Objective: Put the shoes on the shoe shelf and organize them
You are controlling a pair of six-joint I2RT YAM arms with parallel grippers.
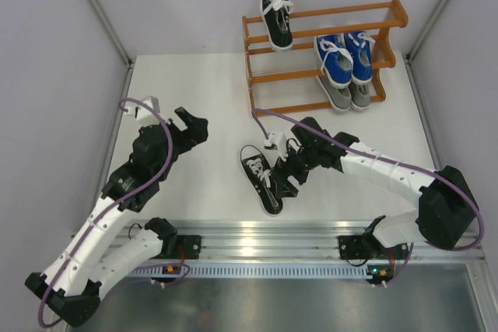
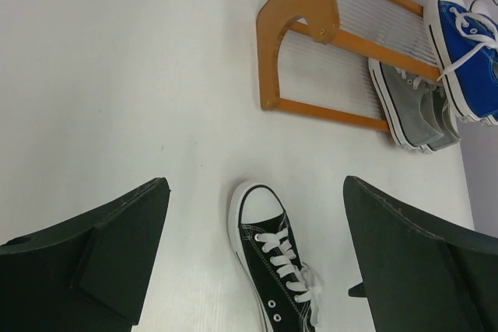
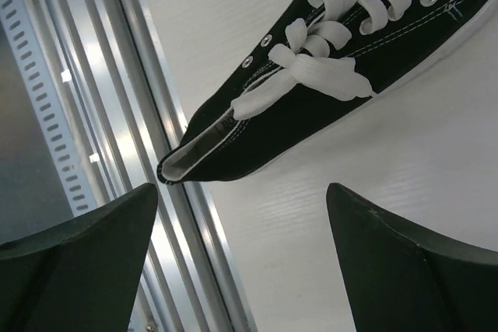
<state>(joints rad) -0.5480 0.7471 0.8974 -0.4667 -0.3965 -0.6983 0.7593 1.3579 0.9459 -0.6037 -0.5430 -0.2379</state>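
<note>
The shoe shelf stands at the back right. One black shoe lies on its top tier, the blue pair on the middle tier and the grey pair on the bottom tier. A second black shoe lies on the white table, heel toward the near edge. My right gripper is open and empty, just right of that shoe's heel; in the right wrist view the shoe lies beyond the gripper. My left gripper is open and empty, raised at mid-left. Its view shows the gripper, the shoe, the shelf, the blue shoes and the grey shoes.
An aluminium rail runs along the table's near edge, close to the shoe's heel; it also shows in the right wrist view. White walls with metal frame posts enclose the table at the back and sides.
</note>
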